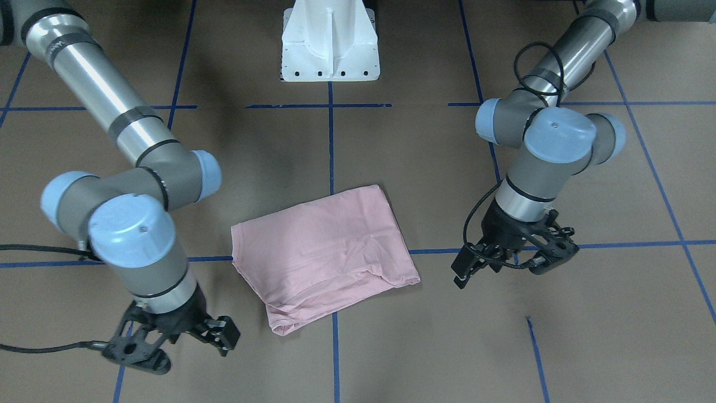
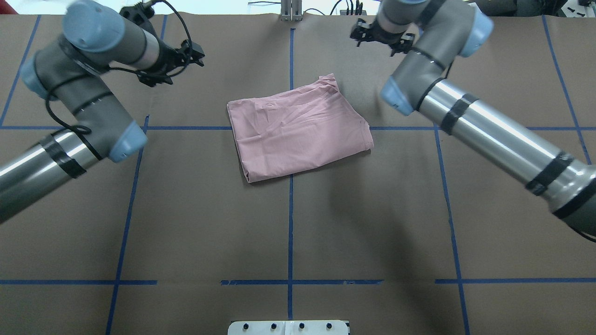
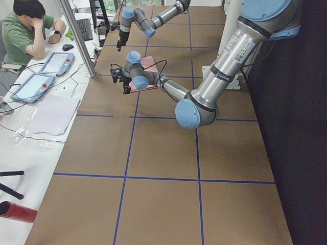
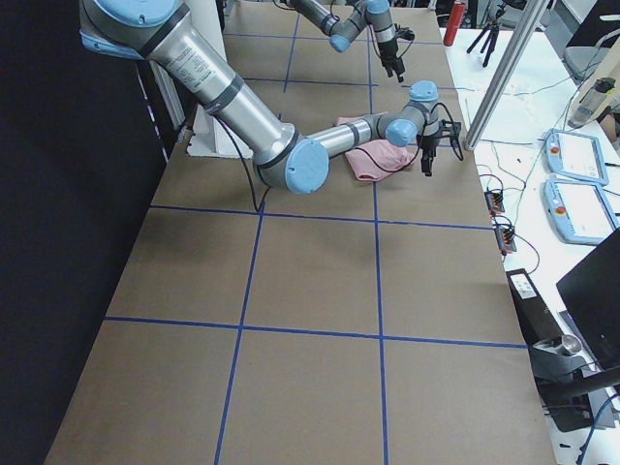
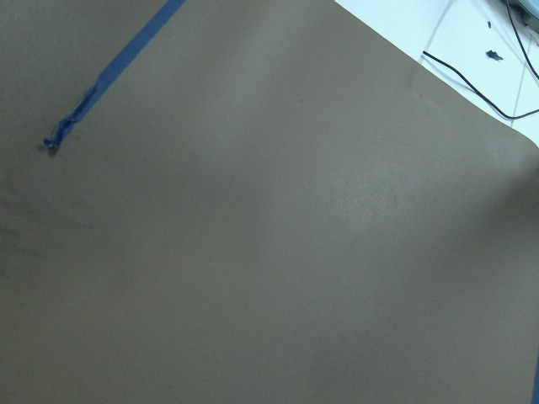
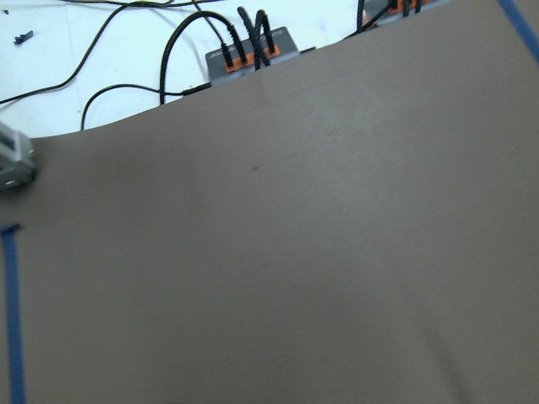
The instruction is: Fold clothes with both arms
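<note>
- In the front view I see the folded shirt (image 1: 324, 252) between the left end effector (image 1: 517, 262) and the right end effector (image 1: 173, 342), both spread and empty.
- The wrist views show brown surface (image 5: 269, 252) and blue tape (image 5: 126, 59).

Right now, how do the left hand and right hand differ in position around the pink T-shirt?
The left hand is level with the T-shirt's middle; the right hand is farther from the base, level with its farthest corner. The left hand is over the crosswise blue tape line; the right hand is past it. Both are off the T-shirt, one on each side, holding nothing.
</note>
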### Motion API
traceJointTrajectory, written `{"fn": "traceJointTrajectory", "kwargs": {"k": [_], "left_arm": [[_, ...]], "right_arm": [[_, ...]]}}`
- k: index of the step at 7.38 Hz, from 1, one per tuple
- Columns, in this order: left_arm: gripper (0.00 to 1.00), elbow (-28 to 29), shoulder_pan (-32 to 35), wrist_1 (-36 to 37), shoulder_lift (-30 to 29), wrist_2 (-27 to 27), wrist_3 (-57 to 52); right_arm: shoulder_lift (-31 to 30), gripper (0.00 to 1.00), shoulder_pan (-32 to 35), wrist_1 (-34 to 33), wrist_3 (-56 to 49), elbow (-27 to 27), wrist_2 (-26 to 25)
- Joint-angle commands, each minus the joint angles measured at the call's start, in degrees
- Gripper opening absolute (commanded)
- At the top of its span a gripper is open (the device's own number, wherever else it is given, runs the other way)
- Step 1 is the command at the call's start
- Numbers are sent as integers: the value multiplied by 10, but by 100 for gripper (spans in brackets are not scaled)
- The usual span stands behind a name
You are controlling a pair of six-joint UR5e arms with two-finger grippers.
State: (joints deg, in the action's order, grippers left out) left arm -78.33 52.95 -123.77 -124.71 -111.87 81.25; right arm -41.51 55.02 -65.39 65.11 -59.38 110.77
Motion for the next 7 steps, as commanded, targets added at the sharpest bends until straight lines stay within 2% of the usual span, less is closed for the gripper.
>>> {"fn": "traceJointTrajectory", "kwargs": {"k": [1, 2, 3, 4, 5, 6, 7], "left_arm": [[100, -32, 98, 5, 58, -99, -175], [100, -39, 148, 7, 100, -137, -288], [100, -39, 186, 12, 142, -151, -386], [100, -48, 228, 13, 195, -170, -491], [100, -48, 264, 28, 219, -187, -574], [100, -47, 288, 60, 234, -188, -657], [100, -37, 311, 75, 249, -189, -747]], "right_arm": [[-119, 100, 95, -108, -201, -121, 84], [-177, 100, 138, -160, -289, -183, 103], [-249, 100, 169, -219, -390, -248, 123], [-327, 100, 214, -247, -478, -304, 150], [-405, 100, 261, -259, -548, -346, 209], [-461, 100, 314, -259, -652, -348, 252], [-499, 100, 344, -259, -721, -347, 254]]}}
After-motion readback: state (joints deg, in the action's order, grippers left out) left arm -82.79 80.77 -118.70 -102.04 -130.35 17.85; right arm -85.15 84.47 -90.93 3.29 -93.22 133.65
